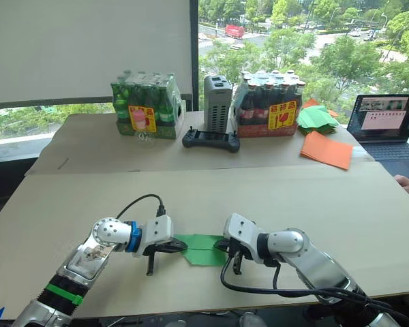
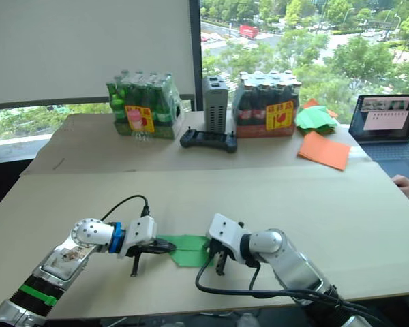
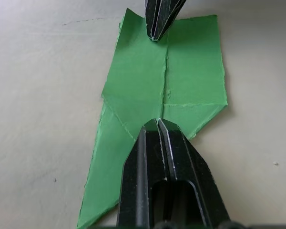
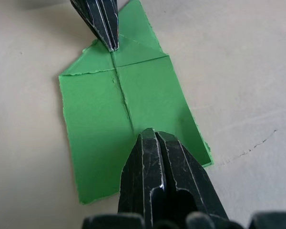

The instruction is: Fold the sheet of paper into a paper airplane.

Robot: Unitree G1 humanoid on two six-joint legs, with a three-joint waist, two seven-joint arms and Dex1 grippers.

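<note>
Both closed-fingered grippers, left gripper (image 1: 165, 246) and right gripper (image 1: 230, 248), press the centre crease of the sheet of paper (image 1: 203, 249) near the worktop's (image 1: 273, 191) front edge; thin, floppy, best handled by lifting its free edges.

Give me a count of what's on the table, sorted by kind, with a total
Bottle packs: 2, green bottles and dark bottles
Paper lots: 3, folded green sheet, orange sheets, green heap
Electronics: 3, controller, grey box, laptop
Total: 8
</note>
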